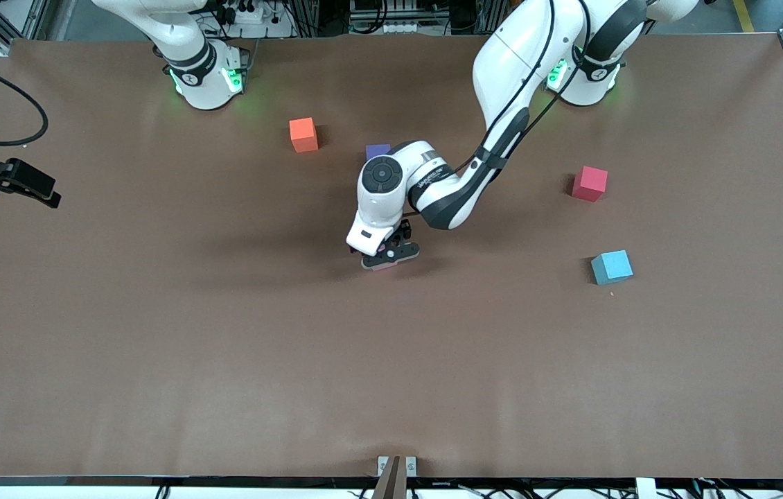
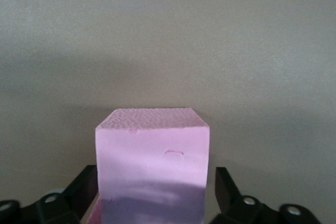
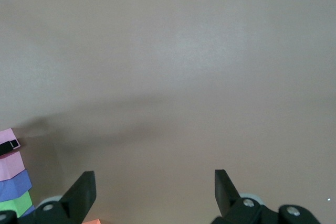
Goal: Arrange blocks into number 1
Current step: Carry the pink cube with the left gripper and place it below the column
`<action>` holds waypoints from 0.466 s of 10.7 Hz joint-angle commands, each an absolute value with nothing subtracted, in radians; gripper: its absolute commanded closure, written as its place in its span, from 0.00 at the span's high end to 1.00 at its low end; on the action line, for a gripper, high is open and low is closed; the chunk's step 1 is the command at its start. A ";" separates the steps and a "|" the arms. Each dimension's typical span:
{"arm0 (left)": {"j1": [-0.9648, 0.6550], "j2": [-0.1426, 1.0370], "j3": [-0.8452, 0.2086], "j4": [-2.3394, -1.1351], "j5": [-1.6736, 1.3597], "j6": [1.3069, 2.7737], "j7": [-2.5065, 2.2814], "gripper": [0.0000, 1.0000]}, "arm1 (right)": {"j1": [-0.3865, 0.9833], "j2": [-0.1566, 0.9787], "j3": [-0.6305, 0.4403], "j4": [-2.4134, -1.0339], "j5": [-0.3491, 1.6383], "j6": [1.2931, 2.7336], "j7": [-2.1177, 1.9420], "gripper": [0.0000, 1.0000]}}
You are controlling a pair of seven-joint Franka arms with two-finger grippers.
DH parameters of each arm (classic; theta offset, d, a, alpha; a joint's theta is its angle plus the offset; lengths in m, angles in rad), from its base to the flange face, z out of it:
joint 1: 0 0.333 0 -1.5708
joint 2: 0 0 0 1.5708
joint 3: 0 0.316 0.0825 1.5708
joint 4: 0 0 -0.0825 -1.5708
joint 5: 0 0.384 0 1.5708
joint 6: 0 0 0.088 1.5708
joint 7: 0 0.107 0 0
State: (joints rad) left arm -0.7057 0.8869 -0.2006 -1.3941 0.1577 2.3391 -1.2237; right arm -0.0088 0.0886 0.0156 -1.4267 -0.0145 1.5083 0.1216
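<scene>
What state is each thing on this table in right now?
Left end effector: open, down around the pink block.
Pink block: between the open fingers, not squeezed.
Right end effector: open, empty, waiting at the right arm's end of the table.
Purple block: resting, partly hidden by the left arm.
Orange block: resting loose, alone.
Red block: resting loose, alone.
Blue block: resting loose, alone.

Count on the table (image 1: pixel 156 346): two pink blocks (image 3: pixel 9 156), one purple block (image 1: pixel 377 150), one blue-purple block (image 3: pixel 16 184), one green block (image 3: pixel 16 203). One orange cube (image 1: pixel 303 134), one red cube (image 1: pixel 590 183), one light-blue cube (image 1: pixel 612 267).
</scene>
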 commanded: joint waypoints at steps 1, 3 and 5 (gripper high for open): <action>-0.719 0.876 -0.187 -1.391 0.169 2.336 -1.247 1.00 | -0.015 0.095 0.018 -1.411 -0.015 1.497 0.137 1.00; -0.710 0.848 -0.186 -1.391 0.169 2.323 -1.247 1.00 | -0.014 0.094 0.020 -1.411 -0.015 1.497 0.137 1.00; -0.709 0.809 -0.167 -1.391 0.169 2.263 -1.247 1.00 | -0.015 0.094 0.021 -1.410 -0.021 1.497 0.124 1.00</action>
State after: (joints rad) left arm -0.7034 0.8597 -0.1851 -1.3804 0.1577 2.3156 -1.2237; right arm -0.0087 0.0887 0.0153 -1.4266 -0.0145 1.5083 0.1220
